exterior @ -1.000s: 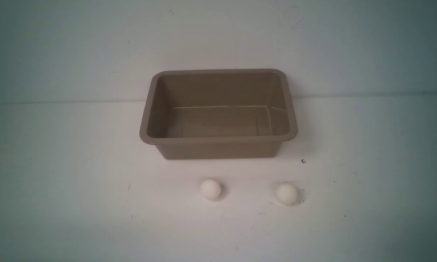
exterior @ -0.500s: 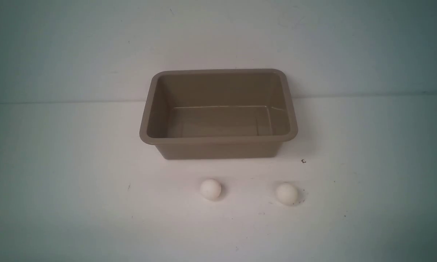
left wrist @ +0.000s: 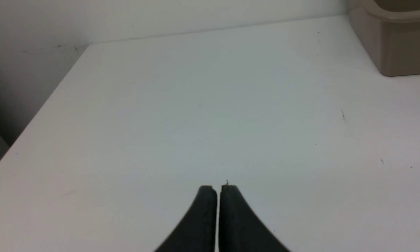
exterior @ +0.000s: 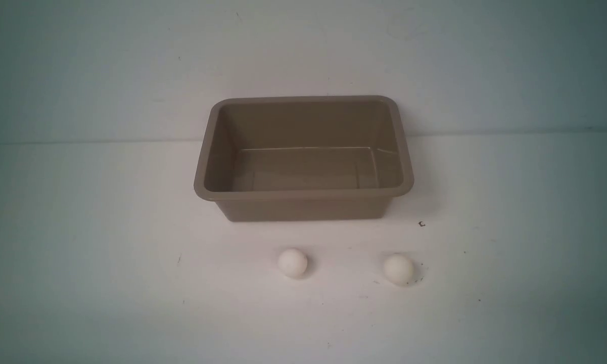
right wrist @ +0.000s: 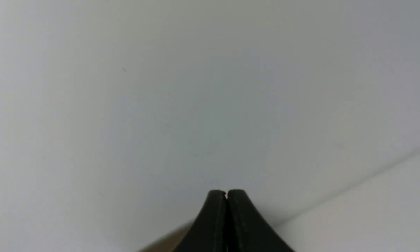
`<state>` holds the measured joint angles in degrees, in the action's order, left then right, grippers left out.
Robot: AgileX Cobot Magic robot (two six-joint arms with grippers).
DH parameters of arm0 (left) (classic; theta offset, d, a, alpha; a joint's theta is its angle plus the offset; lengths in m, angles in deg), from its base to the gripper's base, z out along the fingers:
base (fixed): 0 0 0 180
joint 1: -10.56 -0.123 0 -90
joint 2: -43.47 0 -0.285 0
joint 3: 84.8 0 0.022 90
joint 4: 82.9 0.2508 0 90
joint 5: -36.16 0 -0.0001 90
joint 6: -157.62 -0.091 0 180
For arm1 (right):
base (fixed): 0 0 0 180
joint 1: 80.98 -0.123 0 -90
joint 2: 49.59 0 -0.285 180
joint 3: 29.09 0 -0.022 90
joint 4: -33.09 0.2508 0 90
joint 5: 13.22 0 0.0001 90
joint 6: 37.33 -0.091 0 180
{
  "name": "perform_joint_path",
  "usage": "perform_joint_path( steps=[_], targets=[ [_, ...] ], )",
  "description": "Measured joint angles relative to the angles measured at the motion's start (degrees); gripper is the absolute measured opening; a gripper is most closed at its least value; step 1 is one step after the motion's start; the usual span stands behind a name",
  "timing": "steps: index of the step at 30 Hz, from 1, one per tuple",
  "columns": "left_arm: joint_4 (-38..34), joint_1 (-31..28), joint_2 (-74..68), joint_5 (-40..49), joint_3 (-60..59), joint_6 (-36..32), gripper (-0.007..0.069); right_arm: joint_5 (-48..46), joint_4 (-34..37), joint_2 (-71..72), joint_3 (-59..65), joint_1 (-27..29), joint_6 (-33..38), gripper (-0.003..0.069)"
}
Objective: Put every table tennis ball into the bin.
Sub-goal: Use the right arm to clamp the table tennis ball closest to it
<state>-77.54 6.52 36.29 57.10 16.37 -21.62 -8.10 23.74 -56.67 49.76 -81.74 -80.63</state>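
The bin (exterior: 303,194) stood at mid-frame on the white desk (exterior: 81,242). One table tennis ball (exterior: 292,263) lay below its front wall at lower centre. The other ball (exterior: 399,269) lay further right, apart. The left hand (left wrist: 218,189) and right hand (right wrist: 226,192) were pinched together, gripping nothing.

Tan-brown rect. bin (exterior: 303,193), upright, rim flared. Left ball (exterior: 292,263) & right ball (exterior: 399,269), both white, near its front wall, not touching.
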Motion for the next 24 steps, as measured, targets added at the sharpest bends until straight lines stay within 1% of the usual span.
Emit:
perform_joint_path(
  steps=[4,6,10,12,16,18,24],
  targets=[
    [0.0,0.0,0.0,0.0,0.0,0.0,-0.0004,3.81,0.2,0.0,0.0,0.0,-0.83,-0.0016],
    [0.0,0.0,0.0,0.0,0.0,0.0,-0.0004,4.14,0.25,0.0,0.0,0.0,-1.8,-0.0016],
    [0.0,0.0,0.0,0.0,0.0,0.0,-0.0004,6.06,0.48,0.0,0.0,0.0,-7.67,-0.0016],
    [0.0,0.0,0.0,0.0,0.0,0.0,-0.0004,7.44,0.48,0.0,-0.14,0.0,-9.03,-0.0016],
    [0.0,0.0,0.0,0.0,0.0,0.0,-0.0004,10.82,0.48,0.0,-0.44,0.0,-9.39,-0.0016],
    [0.0,0.0,0.0,0.0,0.0,0.0,-0.0004,14.63,0.42,0.0,-0.55,0.0,-9.5,-0.0016],
    [0.0,0.0,0.0,0.0,0.0,0.0,-0.0004,17.77,0.37,0.0,-0.59,0.0,-9.57,-0.0016]
  ],
)
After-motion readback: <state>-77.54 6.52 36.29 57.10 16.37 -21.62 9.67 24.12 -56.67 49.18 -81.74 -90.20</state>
